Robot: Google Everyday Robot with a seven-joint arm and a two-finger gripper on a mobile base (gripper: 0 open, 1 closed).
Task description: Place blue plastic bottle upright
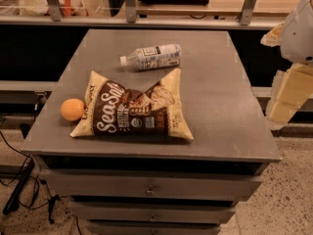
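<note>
The blue plastic bottle (152, 57) lies on its side at the back middle of the grey cabinet top (220, 102), with its white cap pointing left. It is clear with a pale blue-white label. My gripper (287, 98) is at the right edge of the view, beyond the cabinet's right side, well apart from the bottle and holding nothing that I can see.
A brown and cream chip bag (134, 107) lies flat just in front of the bottle. An orange ball (72, 109) sits left of the bag. The cabinet has drawers (149, 186) below. A shelf with metal posts (129, 4) runs behind. Cables (19, 180) lie on the floor at left.
</note>
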